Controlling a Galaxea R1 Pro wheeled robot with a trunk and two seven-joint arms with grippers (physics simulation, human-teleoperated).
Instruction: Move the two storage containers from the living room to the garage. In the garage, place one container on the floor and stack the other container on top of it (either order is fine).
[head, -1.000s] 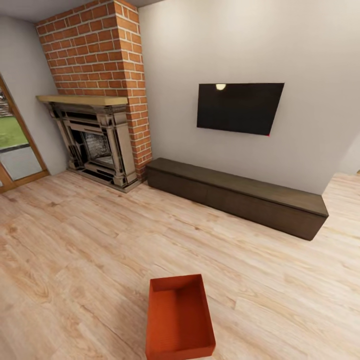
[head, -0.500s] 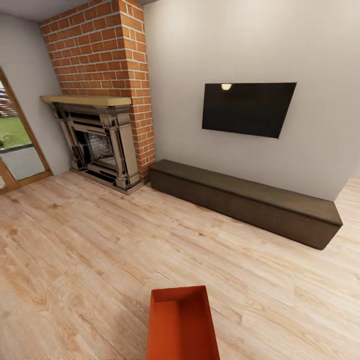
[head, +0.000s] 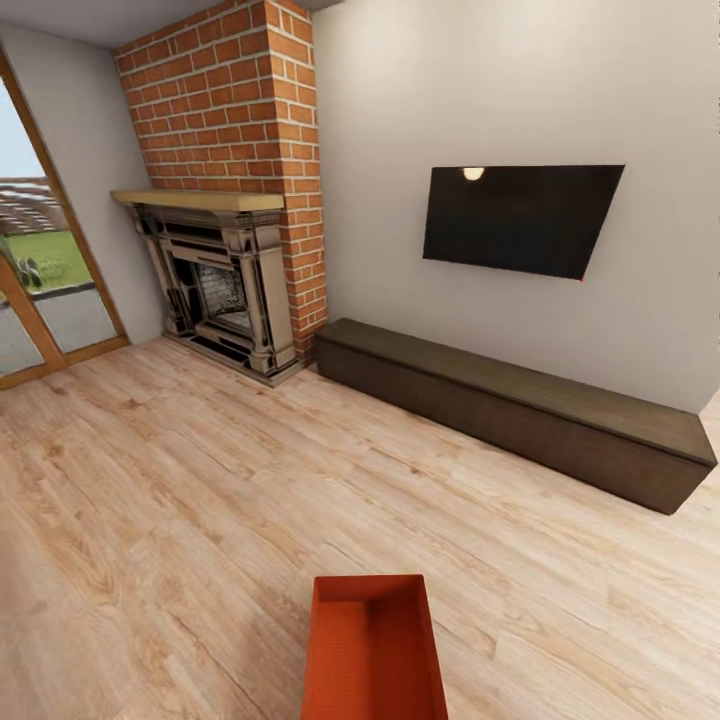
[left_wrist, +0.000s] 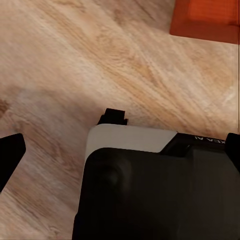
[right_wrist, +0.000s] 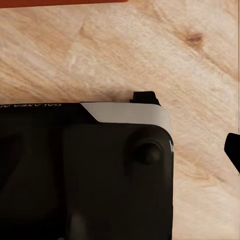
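Note:
One red-orange storage container (head: 372, 650) stands open-topped on the light wood floor of the living room, cut off by the head view's lower edge. A corner of the container (left_wrist: 205, 20) shows in the left wrist view, and a thin strip of the container (right_wrist: 60, 1) in the right wrist view. My left gripper (left_wrist: 120, 147) hangs open over my dark base, its fingertips (left_wrist: 10, 150) far apart, holding nothing. My right gripper (right_wrist: 120, 150) also hangs over the base, with one fingertip (right_wrist: 233, 150) at the frame's edge and nothing in it.
A red brick fireplace (head: 230, 270) stands at the back left beside a glass door (head: 40, 290). A long dark low cabinet (head: 520, 410) runs along the white wall under a wall-mounted TV (head: 520, 218). Wood floor (head: 200, 500) stretches between me and them.
The whole view has shifted: fireplace, TV and cabinet sit further right, so the camera has moved. The container now sits slightly lower in the view.

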